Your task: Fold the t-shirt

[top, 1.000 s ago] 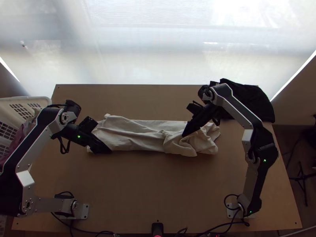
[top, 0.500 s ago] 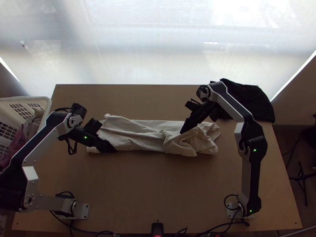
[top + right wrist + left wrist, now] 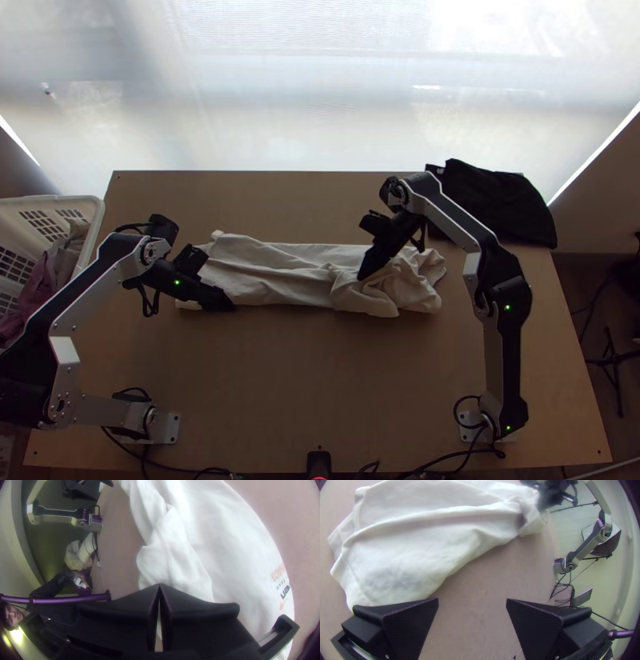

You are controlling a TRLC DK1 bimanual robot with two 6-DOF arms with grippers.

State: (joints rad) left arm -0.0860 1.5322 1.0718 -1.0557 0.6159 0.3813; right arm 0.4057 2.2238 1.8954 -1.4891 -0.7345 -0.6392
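We log right gripper (image 3: 159, 585) closed, catch unclear, shifted toward worktop (image 3: 320, 384)'s left edge; left gripper (image 3: 472, 600) gapes empty, t-shirt (image 3: 280, 280) no further folded.

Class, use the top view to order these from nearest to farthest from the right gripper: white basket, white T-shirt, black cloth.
1. White T-shirt, at the right gripper's tips
2. Black cloth, far right corner
3. White basket, left side

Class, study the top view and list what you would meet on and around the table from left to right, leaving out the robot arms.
White basket → pale t-shirt → black cloth → dark stand.
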